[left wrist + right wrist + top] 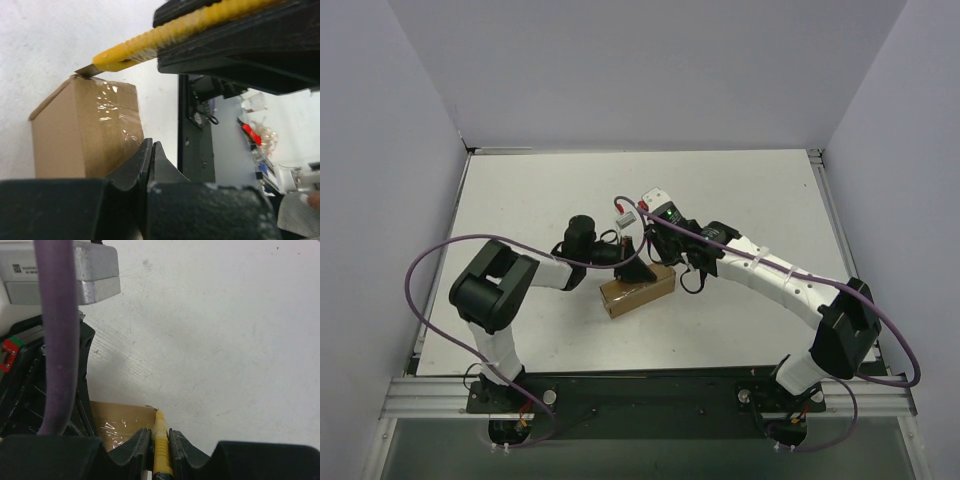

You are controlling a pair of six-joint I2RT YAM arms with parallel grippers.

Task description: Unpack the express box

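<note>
One small brown express box (638,290) lies a touch toward six o'clock of the middle of the white bench (740,190). Its long side runs from about eight to two o'clock, and both arms crowd in over it. Clear tape (112,107) glints across its top, and I take that to be the reason for everything else here: the lid cannot fold back until that strip is cut.

The yellow utility knife (150,45) comes in from roughly two o'clock, its blade tip set right at an upper corner of the carton. The right fingers (182,447) are clenched on the knife's yellow handle, one on each side, so the blade can be steered like a pen. The left fingers (132,167), reaching in from ten o'clock, are pressed together with nothing between them. They sit low by the box and seem to bear against it, though I cannot be sure they touch. My guess is they act as a stop so the carton does not slide under the blade.

From overhead the arms cover the work and I cannot make out the knife. Only the left wrist view shows the tip meeting the cardboard corner. The right wrist view shows the grip on the handle, with the taped top just beyond it.
</note>
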